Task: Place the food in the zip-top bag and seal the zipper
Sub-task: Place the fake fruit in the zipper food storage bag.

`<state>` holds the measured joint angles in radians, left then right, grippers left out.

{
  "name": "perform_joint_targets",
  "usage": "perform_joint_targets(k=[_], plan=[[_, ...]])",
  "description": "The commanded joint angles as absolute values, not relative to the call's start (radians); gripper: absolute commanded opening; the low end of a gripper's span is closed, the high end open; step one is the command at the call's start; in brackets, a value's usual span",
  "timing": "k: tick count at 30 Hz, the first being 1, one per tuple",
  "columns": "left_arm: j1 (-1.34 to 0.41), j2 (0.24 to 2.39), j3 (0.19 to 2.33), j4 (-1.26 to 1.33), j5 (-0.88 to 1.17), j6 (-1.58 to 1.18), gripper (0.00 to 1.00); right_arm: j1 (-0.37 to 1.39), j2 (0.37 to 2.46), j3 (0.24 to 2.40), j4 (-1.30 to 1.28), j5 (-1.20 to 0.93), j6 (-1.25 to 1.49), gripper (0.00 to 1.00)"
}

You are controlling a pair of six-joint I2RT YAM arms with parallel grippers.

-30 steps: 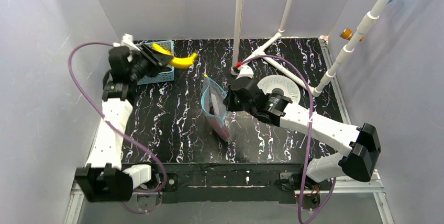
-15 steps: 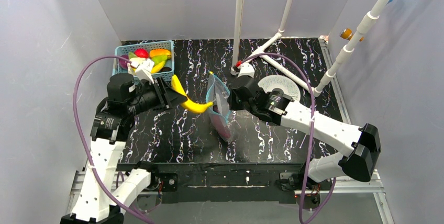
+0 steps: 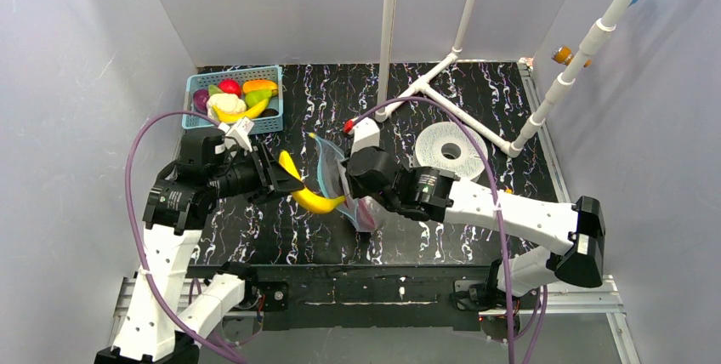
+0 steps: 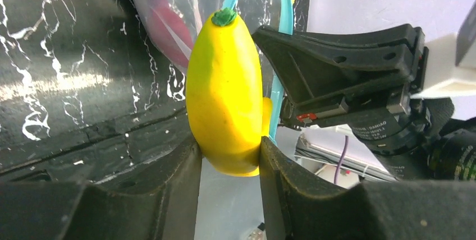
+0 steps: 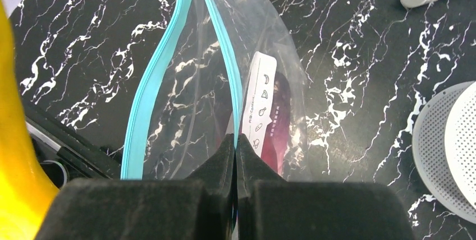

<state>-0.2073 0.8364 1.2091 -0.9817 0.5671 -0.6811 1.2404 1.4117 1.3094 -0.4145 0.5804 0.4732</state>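
- Zip-top bag: mid-table, mouth gaping, zipper unsealed, a dark red piece inside.
- Right jaws: fully shut, pinching the bag's wall.
- Left jaws: partly open, clamped on a banana at the mouth.
- Step, we judge: loading.
- Next: push the banana in, release.

Blue basket far-left corner; white perforated disc right.

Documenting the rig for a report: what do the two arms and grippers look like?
The left arm and right arm have white links, black joints and a purple cable each. The left gripper and right gripper have two black wedge-shaped fingers.
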Motion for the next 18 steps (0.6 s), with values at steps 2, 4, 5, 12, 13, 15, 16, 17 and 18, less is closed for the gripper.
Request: perform_joint_targets(k=[2, 4, 5, 12, 13, 15, 16, 17, 18], plan=[[-0.22, 0.812, 1.165, -1.016, 0.592, -0.757, 0.0, 1.284, 1.437, 1.383, -0.336, 0.67, 0.372, 0.01], [-0.222, 0.815, 1.182, -1.054, 0.542, -0.741, 0.0, 1.302, 1.448, 1.392, -0.323, 0.699, 0.331, 0.01], [-0.225, 0.819, 1.195, -1.076, 0.519, -0.733, 0.0, 1.313, 1.458, 1.397, -0.317, 0.717, 0.315, 0.01], [-0.269, 0.825, 1.182, -1.093, 0.458, -0.757, 0.0, 1.35, 1.512, 1.451, -0.293, 0.798, 0.229, 0.01], [-0.283, 0.824, 1.176, -1.089, 0.448, -0.765, 0.0, 1.351, 1.515, 1.451, -0.285, 0.799, 0.223, 0.01], [-0.313, 0.822, 1.164, -1.073, 0.434, -0.789, 0.0, 1.351, 1.517, 1.45, -0.267, 0.795, 0.218, 0.01], [-0.329, 0.821, 1.158, -1.061, 0.427, -0.801, 0.0, 1.351, 1.518, 1.451, -0.258, 0.79, 0.215, 0.01], [-0.346, 0.82, 1.15, -1.049, 0.423, -0.818, 0.0, 1.352, 1.521, 1.452, -0.253, 0.785, 0.213, 0.01], [-0.364, 0.818, 1.139, -1.023, 0.427, -0.836, 0.0, 1.351, 1.527, 1.456, -0.25, 0.779, 0.215, 0.01]])
